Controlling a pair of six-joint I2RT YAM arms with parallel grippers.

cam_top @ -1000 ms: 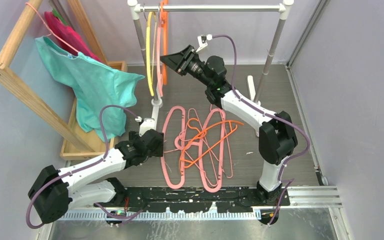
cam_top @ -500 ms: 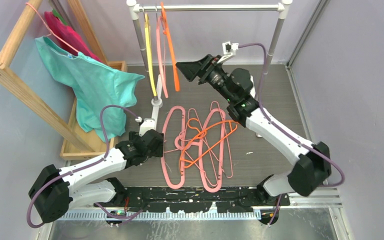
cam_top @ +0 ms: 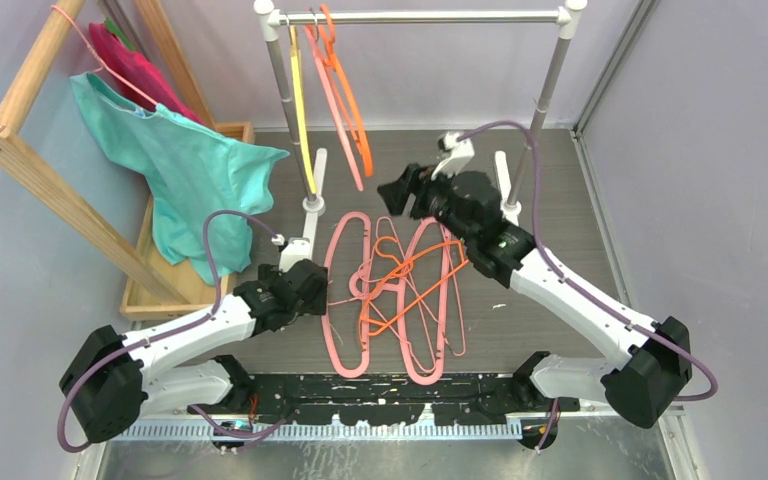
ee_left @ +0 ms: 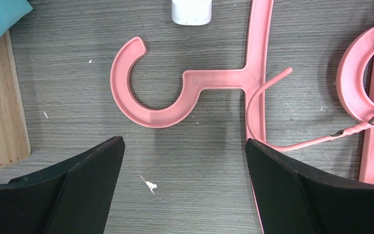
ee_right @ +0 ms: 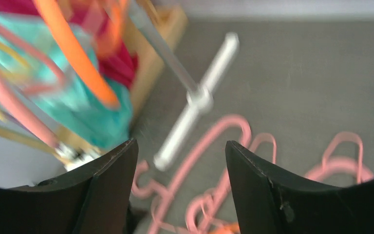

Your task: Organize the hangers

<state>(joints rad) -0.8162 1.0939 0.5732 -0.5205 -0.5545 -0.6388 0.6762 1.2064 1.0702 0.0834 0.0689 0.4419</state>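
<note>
Both spread and empty: left fingers [ee_left: 78, 190] above a pink hanger [ee_left: 219, 78], right fingers [ee_right: 263, 195] near tangled hangers [cam_top: 400, 290]

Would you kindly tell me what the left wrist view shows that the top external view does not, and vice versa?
Only the left wrist view: the left gripper open, with the hook of a pink hanger lying flat just ahead of its fingers. Only the top external view: the rail carrying yellow, pink and orange hangers, and the right gripper. Both: that pink hanger and the rack's white foot.
</note>
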